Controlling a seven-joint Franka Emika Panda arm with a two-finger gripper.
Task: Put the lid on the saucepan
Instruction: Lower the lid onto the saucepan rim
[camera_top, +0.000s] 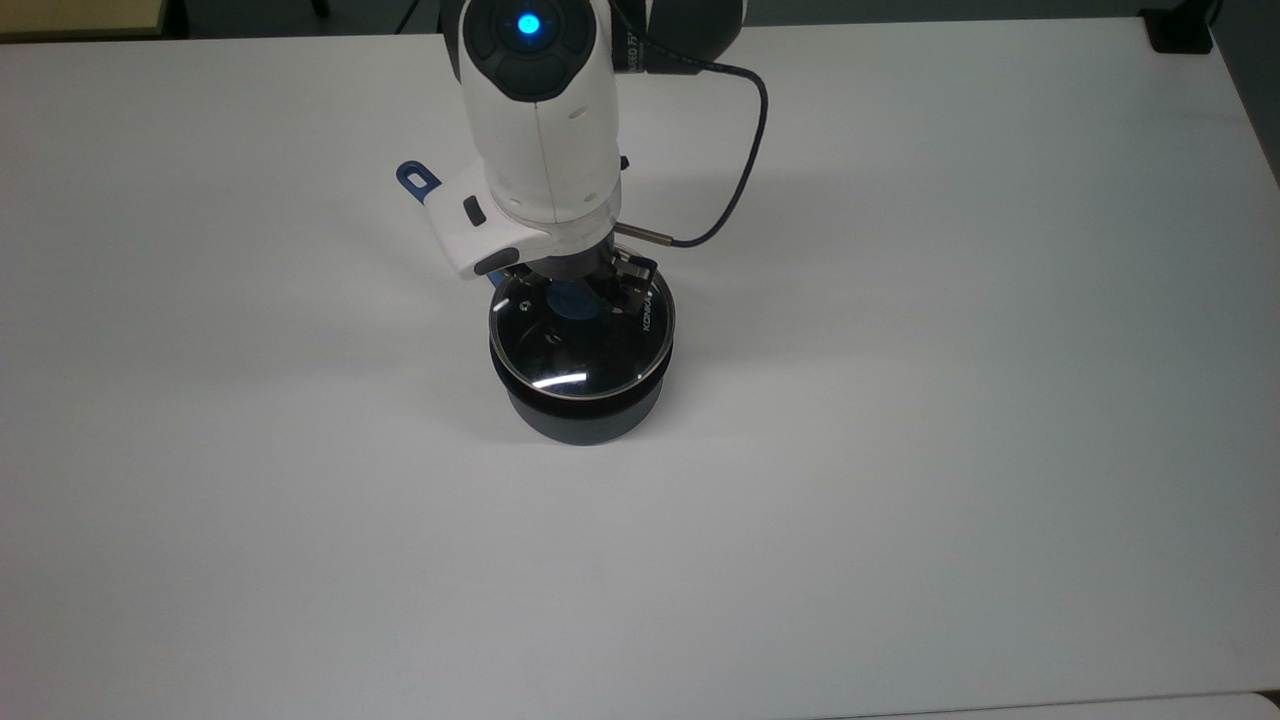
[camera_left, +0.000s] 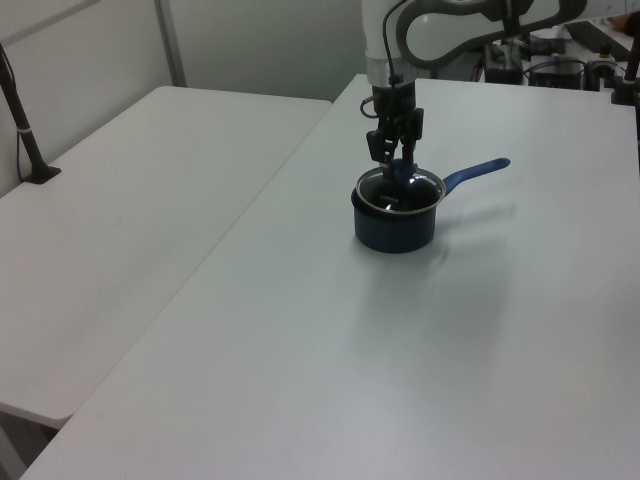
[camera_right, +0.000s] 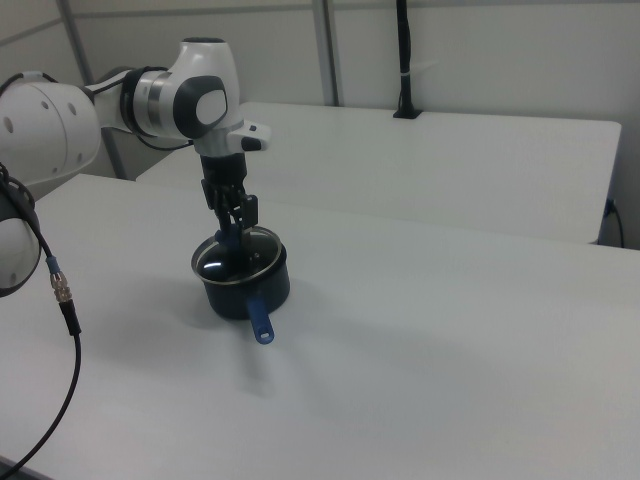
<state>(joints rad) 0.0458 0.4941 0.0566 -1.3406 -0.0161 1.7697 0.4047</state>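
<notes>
The saucepan (camera_top: 585, 415) stands mid-table, dark blue-black, and its blue handle (camera_top: 415, 178) pokes out from under the arm toward the top view's upper left. The glass lid (camera_top: 585, 350) hangs level just over the pan's mouth, its steel rim not quite lined up with the pan's rim. My gripper (camera_top: 573, 297) points straight down and is shut on the lid's blue knob (camera_top: 570, 300). In the left view the gripper (camera_left: 397, 172) stands over the lid (camera_left: 400, 193) and pan (camera_left: 395, 230). The right view has the gripper (camera_right: 231, 232), the lid (camera_right: 240, 256) and the saucepan (camera_right: 247, 288).
A black cable (camera_top: 735, 200) loops from the wrist toward the top view's right. A black clamp (camera_top: 1180, 30) sits at the table's far right corner. A second table (camera_left: 130, 200) adjoins on the left view's left, with a black post (camera_left: 22, 120).
</notes>
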